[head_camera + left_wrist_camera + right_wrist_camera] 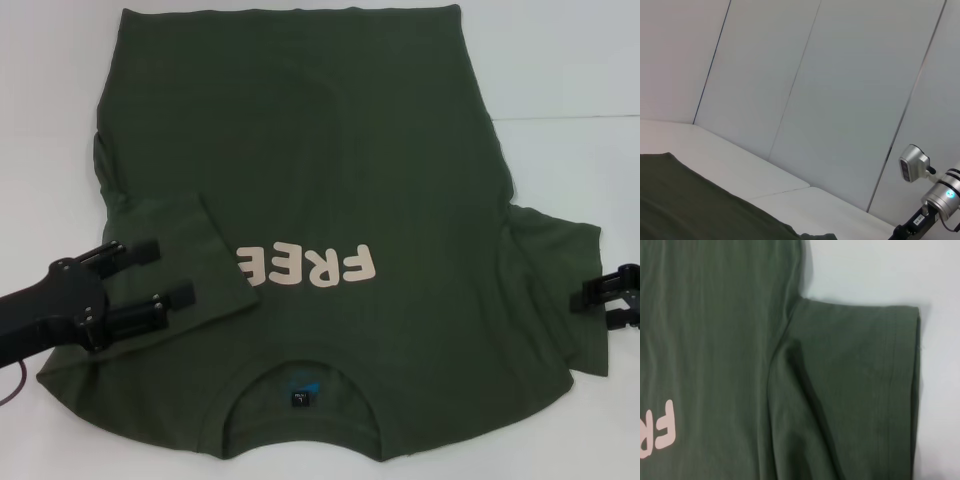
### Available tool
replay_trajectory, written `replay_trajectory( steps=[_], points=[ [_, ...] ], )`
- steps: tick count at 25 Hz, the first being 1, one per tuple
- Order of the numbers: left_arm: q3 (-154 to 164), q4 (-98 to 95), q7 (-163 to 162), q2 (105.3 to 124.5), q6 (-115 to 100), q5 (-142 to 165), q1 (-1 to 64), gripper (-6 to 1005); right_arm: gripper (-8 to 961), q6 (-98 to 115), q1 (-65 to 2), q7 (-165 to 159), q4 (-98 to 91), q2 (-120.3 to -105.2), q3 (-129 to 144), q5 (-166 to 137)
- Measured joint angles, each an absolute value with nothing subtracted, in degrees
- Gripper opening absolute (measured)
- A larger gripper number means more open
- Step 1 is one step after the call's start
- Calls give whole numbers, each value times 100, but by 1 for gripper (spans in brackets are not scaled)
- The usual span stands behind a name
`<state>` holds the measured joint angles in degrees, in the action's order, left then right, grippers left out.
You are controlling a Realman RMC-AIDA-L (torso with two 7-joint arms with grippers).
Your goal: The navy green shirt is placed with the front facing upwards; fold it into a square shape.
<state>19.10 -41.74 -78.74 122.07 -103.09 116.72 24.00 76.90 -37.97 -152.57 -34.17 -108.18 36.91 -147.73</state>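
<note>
— Lying face up across the table (600,60), the shirt (300,150) is spreading with its collar (300,385) near and its hem far. Its left sleeve (190,260) is already resting folded in over the chest, covering the end of the lettering (310,265). What is the left gripper (170,275) doing?

— It is hovering over that folded sleeve, fingers parted and holding nothing. The right gripper (585,295) is sitting at the outer cuff of the right sleeve (860,390), which is lying flat and spread; its fingers are partly open.

— So the right sleeve is the step in hand?

— Probably. To do it well, the right gripper should be pinching the cuff edge and carrying it left across the chest, laying a straight fold line to match the left one, without dragging the body cloth.

— Any crowding?

— Little. Bare table is showing to the right of the sleeve and beyond the hem, so the right arm is having room. The left gripper is occupying the chest's left part, so pulling it clear first seems wise. The collar is lying close to the near edge of the head view.
</note>
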Motion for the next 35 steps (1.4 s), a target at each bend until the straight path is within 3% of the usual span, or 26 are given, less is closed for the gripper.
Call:
replay_trajectory(
  steps=[35],
  points=[
    [1898, -4151, -7862, 12207, -10283, 11662, 2416, 905, 642, 7536, -3782, -15254, -3129, -10801, 3416, -14544]
  ],
)
